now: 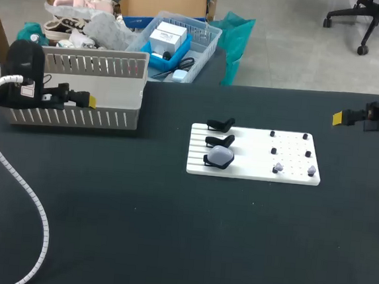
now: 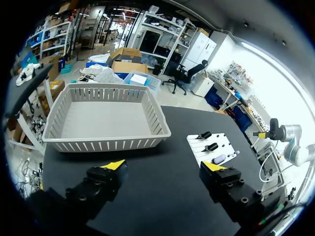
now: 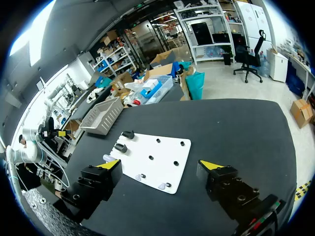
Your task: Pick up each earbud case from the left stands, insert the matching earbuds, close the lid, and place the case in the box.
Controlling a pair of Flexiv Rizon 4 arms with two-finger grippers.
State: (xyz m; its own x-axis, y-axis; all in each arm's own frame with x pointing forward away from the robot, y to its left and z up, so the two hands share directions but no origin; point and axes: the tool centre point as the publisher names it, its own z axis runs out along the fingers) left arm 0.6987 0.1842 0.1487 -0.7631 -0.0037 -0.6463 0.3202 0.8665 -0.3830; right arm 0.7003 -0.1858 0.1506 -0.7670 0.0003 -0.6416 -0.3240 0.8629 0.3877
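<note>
Both pairs of my jaws stand wide apart and grip nothing. The left jaws, with their yellow fingertips (image 2: pixel 115 165), hang over the black worktop (image 1: pixel 168 233), and the right jaws, with their fingertips (image 3: pixel 110 164), hang over its right side. A white coiled cable (image 1: pixel 19 187) from my left arm trails across the worktop on the near left. Ahead of both pairs, near the middle, lies a white board (image 1: pixel 253 169). On its left part three black stands (image 1: pixel 221 124) sit in a row, one behind the other. The nearest stand carries the one earbud case (image 1: pixel 220 156), pale and rounded. From the head view I cannot tell whether its lid is up or down. The two stands behind it show only their black cradles. On the board's right part, two small pale earbuds (image 1: pixel 278 168) sit on the nearest pegs, side by side and apart from each other. Four dark knobs (image 1: pixel 273 133) stand behind them, too small for me to tell what they are. The right jaws are well apart from the board, off its far right corner. Farther off on the left stands the pale slatted basket (image 1: pixel 72 115), with the left jaws just in front of its near wall. In the left wrist view its grey floor shows bare from wall to wall.
</note>
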